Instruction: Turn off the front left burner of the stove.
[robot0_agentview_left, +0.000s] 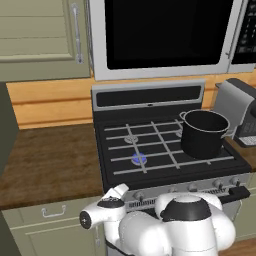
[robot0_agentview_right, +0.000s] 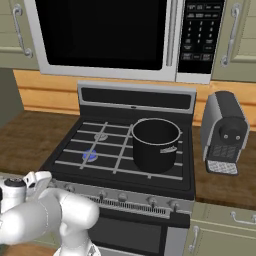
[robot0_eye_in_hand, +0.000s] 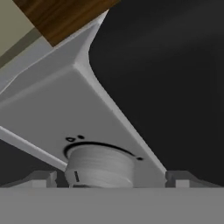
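Gripper (robot0_eye_in_hand: 111, 178) straddling stove (robot0_agentview_left: 170, 186) knob (robot0_eye_in_hand: 100, 167), fingers spread wide, gripping nothing.
Front left burner (robot0_agentview_left: 139, 158) glowing blue mid-frame; black pot (robot0_agentview_left: 204, 133) sitting right.

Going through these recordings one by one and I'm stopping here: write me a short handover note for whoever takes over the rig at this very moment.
End effector: open, one finger on each side of a stove knob, not closed on it.
Front left burner: blue flame glow shows under the grates, so it is lit.
Stove: a black pot sits on its right side, away from the lit burner.
Done: the hand is lined up on the knob at the stove's front left corner.
Left: close on the knob, turn it to off, check that the glow is gone.
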